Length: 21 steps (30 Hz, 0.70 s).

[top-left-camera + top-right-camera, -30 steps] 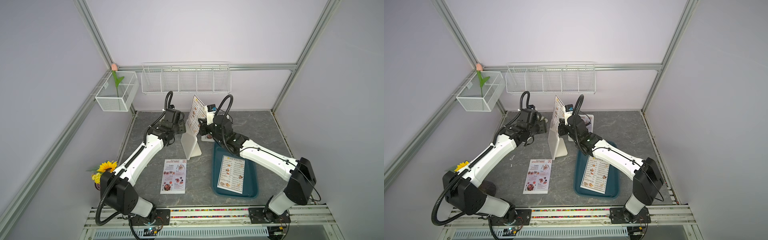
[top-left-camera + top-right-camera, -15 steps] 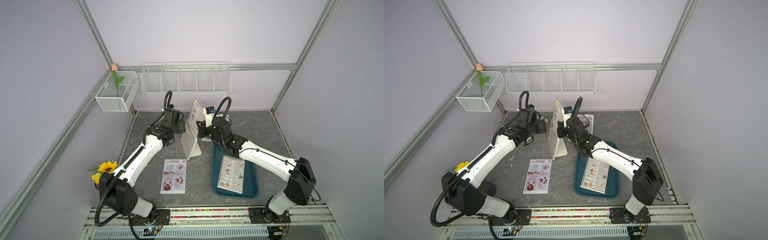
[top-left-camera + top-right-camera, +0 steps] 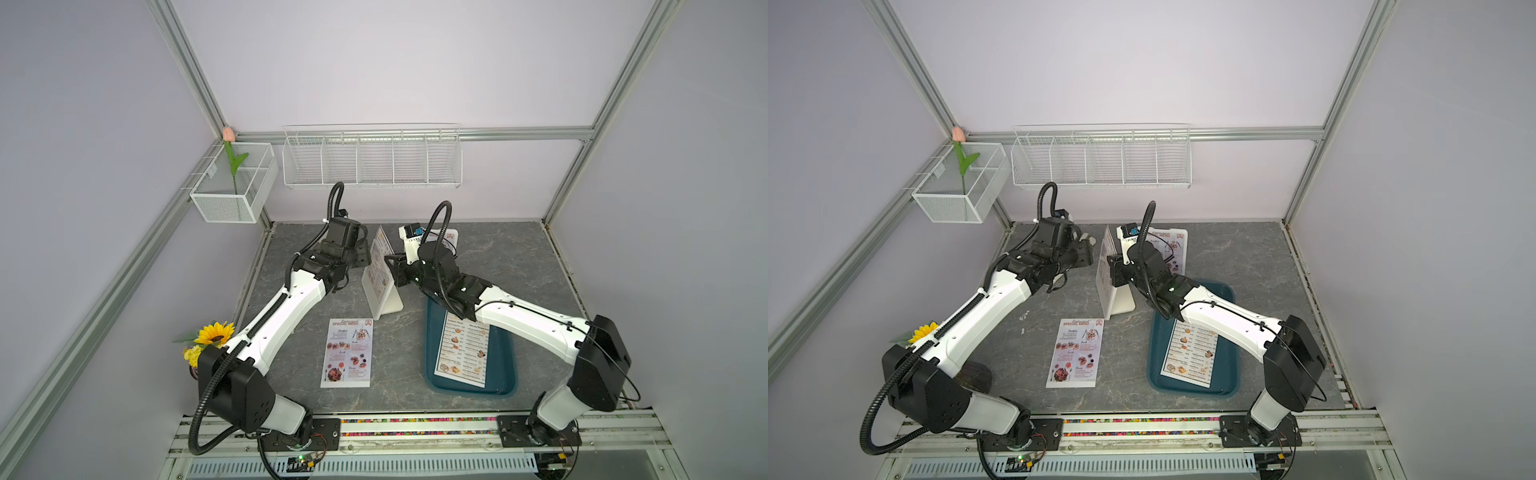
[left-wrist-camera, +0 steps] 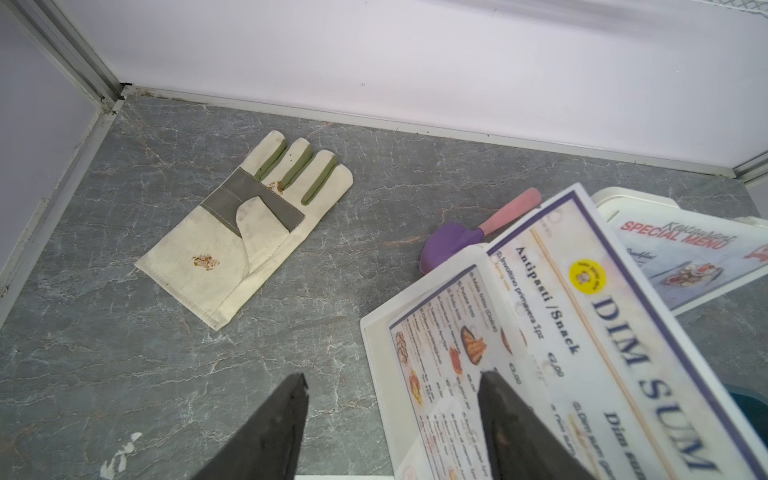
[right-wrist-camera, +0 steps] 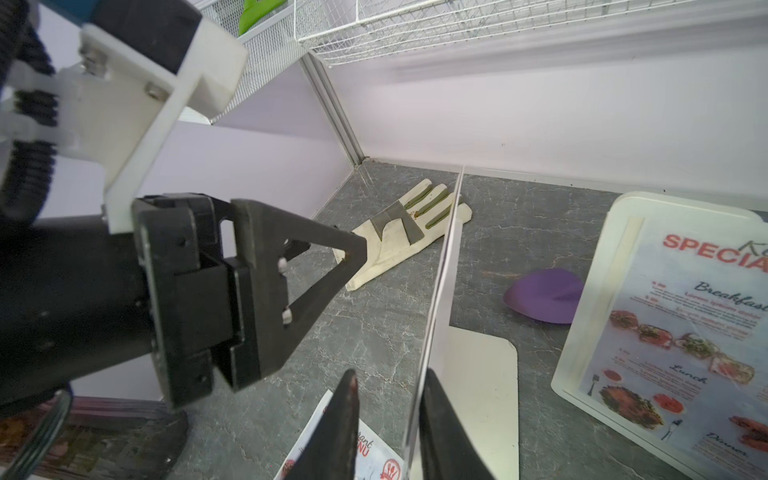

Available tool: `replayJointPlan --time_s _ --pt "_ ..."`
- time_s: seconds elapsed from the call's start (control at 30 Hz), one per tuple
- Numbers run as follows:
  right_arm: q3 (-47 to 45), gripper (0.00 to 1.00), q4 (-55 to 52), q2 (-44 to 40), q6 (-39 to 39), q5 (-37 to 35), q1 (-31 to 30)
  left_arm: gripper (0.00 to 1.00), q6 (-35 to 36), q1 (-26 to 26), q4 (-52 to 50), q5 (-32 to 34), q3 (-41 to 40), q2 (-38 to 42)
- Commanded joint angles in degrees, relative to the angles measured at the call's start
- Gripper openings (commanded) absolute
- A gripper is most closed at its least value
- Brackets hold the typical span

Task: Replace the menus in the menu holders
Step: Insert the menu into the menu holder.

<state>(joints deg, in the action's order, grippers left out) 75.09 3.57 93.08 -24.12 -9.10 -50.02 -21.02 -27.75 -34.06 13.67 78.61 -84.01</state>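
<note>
The near menu holder (image 3: 390,305) stands on its foot about the middle of the grey marbled tabletop (image 3: 498,257). It has a Dim Sum menu (image 4: 602,332) against its slanted face, and the sheet's upper end pokes out above the frame. The right gripper (image 5: 390,374) straddles that sheet's edge with its jaws only narrowly parted; a gap shows beside one finger, so nothing is pinched. The left gripper (image 4: 392,375) hangs low on the holder's other side, jaws spread wide and empty. Just behind, close to the back wall, the second menu holder (image 5: 602,291) carries a Special Menu sheet (image 5: 685,332). Another Special Menu (image 3: 348,353) lies flat on the bare top in front of the near holder. A second Dim Sum sheet (image 3: 463,353) lies in a dark teal tray (image 3: 505,374) beneath the right arm. Toward the back left corner rest a stained pale work glove (image 4: 245,224) and a purple scoop with a pink handle (image 4: 453,241). The walls are plain pale lilac, framed by aluminium posts. A white wire rack (image 3: 372,160) hangs on the back wall, and a mesh basket (image 3: 232,199) on the left rail holds a tulip (image 3: 227,133). A sunflower (image 3: 215,334) sits by the left arm's base. Both arms are mounted on a rail (image 3: 415,426) along the front edge.
</note>
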Motion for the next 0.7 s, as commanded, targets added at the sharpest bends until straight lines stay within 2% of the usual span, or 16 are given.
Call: replayJointPlan --time_s 0.0,0.17,0.37,0.67 --pt "2.7 0.31 -3.4 -0.6 0.3 1.6 0.2 0.68 -1.5 0.3 0.6 0.2 -0.7 1.6" --pt "8.5 0.29 -9.9 1.3 2.7 2.8 0.7 0.68 -1.5 0.3 0.7 0.0 -0.9 1.9" --pt "9.2 0.22 -12.4 2.6 2.1 2.7 1.0 0.68 -1.4 0.3 0.8 -0.2 -1.2 2.2" --pt "12.6 0.22 -15.4 2.8 4.4 3.0 2.3 0.68 -1.2 0.3 0.8 -0.5 -1.1 2.2"
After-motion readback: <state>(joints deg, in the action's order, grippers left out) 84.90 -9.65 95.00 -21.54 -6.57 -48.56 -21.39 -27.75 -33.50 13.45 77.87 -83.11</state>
